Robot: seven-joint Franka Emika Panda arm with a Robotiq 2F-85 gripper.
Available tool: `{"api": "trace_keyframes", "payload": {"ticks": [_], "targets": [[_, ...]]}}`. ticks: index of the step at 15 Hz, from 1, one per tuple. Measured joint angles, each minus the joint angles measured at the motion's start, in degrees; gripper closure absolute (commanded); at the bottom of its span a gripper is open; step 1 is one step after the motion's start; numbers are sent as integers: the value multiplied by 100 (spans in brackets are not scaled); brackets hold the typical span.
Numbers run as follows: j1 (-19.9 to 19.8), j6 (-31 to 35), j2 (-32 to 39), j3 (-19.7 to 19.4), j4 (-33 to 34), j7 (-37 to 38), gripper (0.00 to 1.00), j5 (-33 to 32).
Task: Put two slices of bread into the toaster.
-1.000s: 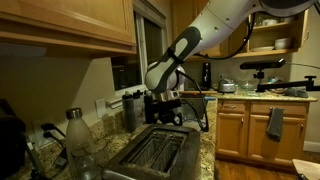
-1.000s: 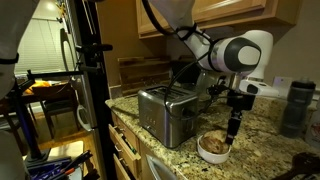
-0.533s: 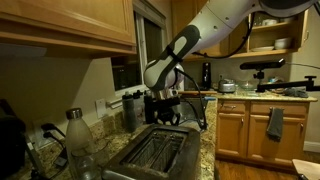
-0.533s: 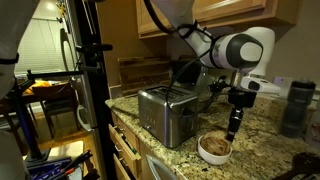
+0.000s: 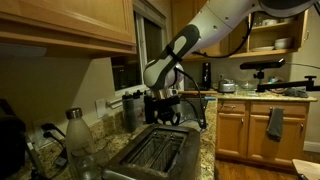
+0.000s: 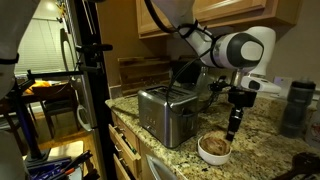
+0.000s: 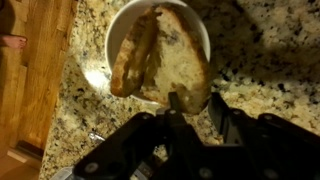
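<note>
Gripper [image 6: 232, 132] hangs over bowl [image 7: 113, 45] w/ bread slices [image 7: 160, 55]; can't tell if jaws open or pinching. Toaster [image 6: 165, 112] at 9 o'clock. Risk: weak edge grip, slice drops en route.

2 bread slices [image 7: 160, 60] in bowl [image 7: 113, 40], beside toaster [image 6: 165, 112], below claw [image 6: 232, 136].

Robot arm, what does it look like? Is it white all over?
Not all over. The arm has smooth, rounded white shells, with black bands at the joints. The gripper at its end is black. In the wrist view its two fingers look dark, straight and blocky. No markings can be read on it.
</note>
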Motion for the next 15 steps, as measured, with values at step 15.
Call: {"api": "trace_keyframes", "payload": {"ticks": [15], "targets": [[42,-12,-1,0,81,1,90,-5]]}}
